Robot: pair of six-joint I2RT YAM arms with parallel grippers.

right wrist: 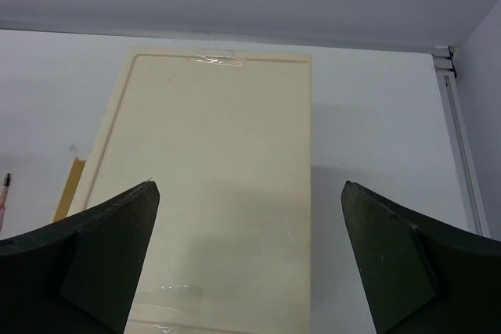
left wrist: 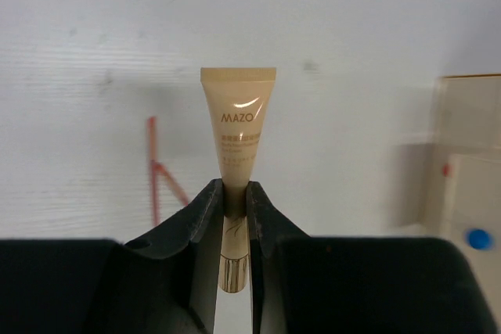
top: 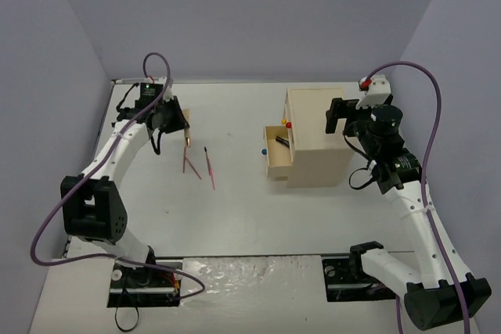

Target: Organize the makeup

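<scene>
Left gripper (left wrist: 235, 197) clamped on beige plastic tube (left wrist: 237, 123), presumably for transfer; right gripper (right wrist: 249, 193) spread wide over cream wooden drawer box (right wrist: 203, 115).

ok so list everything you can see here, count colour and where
table: 1, white, under everything
drawer box: 1, beige, right side of the table
open drawer: 1, beige, pulled out of the box toward the table's middle
knobs: 3, blue on the open drawer's front, red and yellow on the box front above it
black tube: 1, black, lying in the open drawer
pencils: two or three (hard to tell), pink, on the table left of centre
squeeze tube: 1, beige with gold cap, held in the left pincer
left pincer: 1, black, shut on the squeeze tube
right pincer: 1, dark, open and empty, over the box top
</scene>
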